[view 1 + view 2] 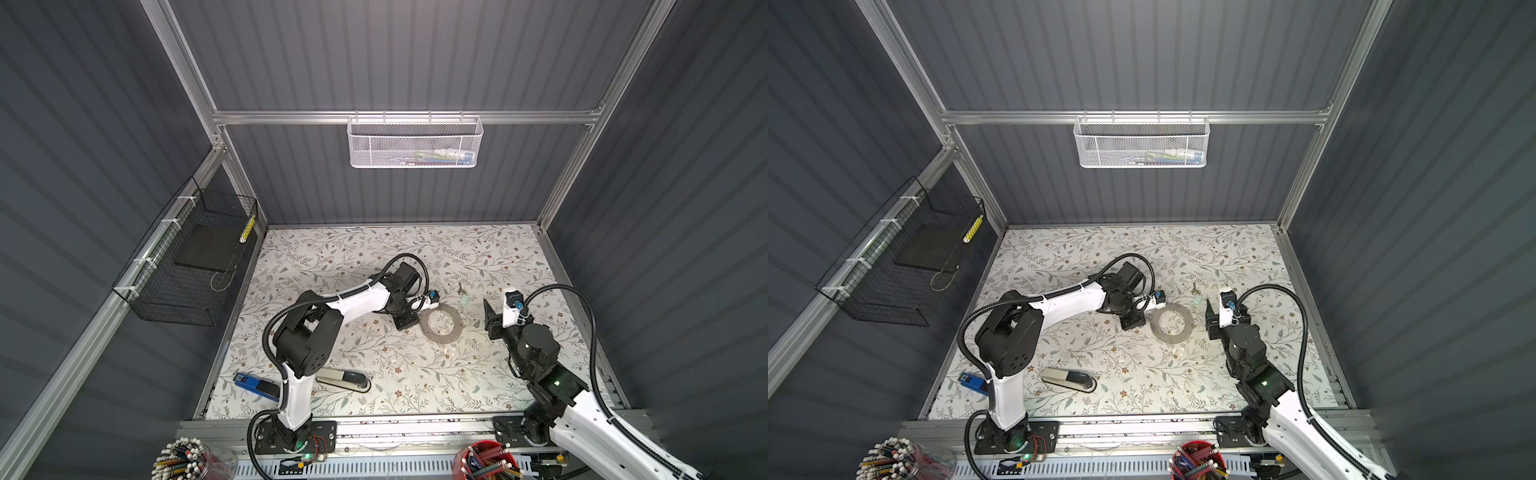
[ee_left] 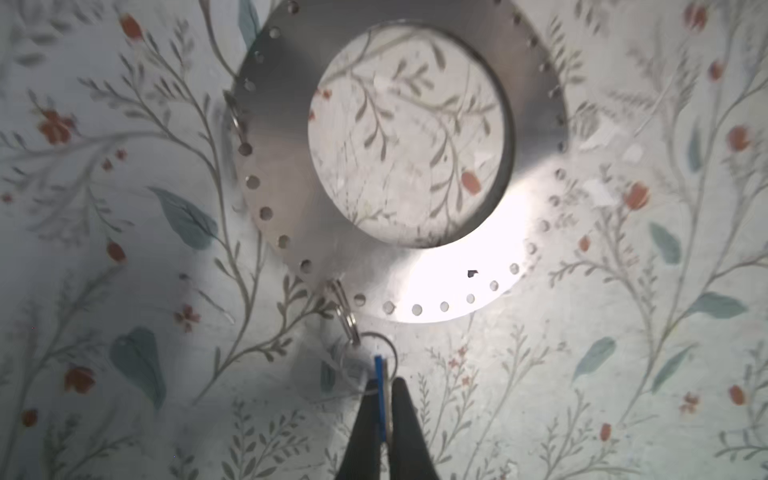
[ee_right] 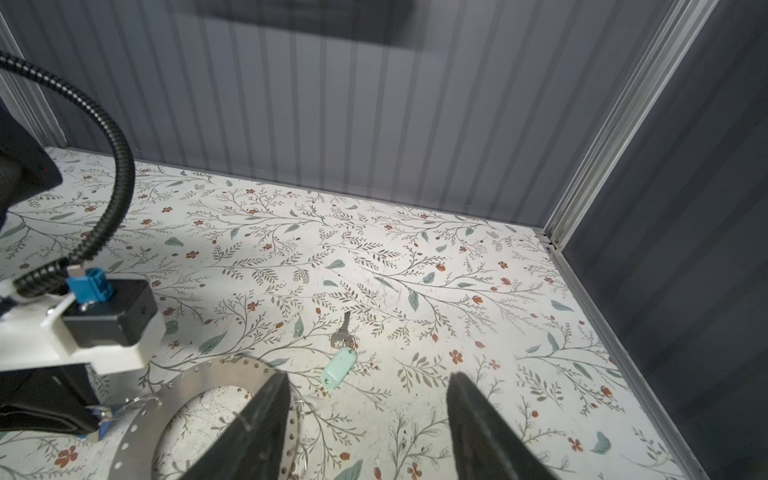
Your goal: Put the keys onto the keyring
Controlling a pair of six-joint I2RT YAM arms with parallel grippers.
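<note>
The keyring [image 2: 282, 166] lies past the left gripper [image 2: 384, 388], clamped on the blue-tagged key [image 2: 379, 374], which is unseen in both top views; the right gripper [image 3: 368, 390], spread wide, faces the mint-tagged key [image 3: 340, 365].

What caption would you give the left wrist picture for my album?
Left gripper pinches the blue-tagged key, its small split ring at the holed edge of the keyring.
</note>
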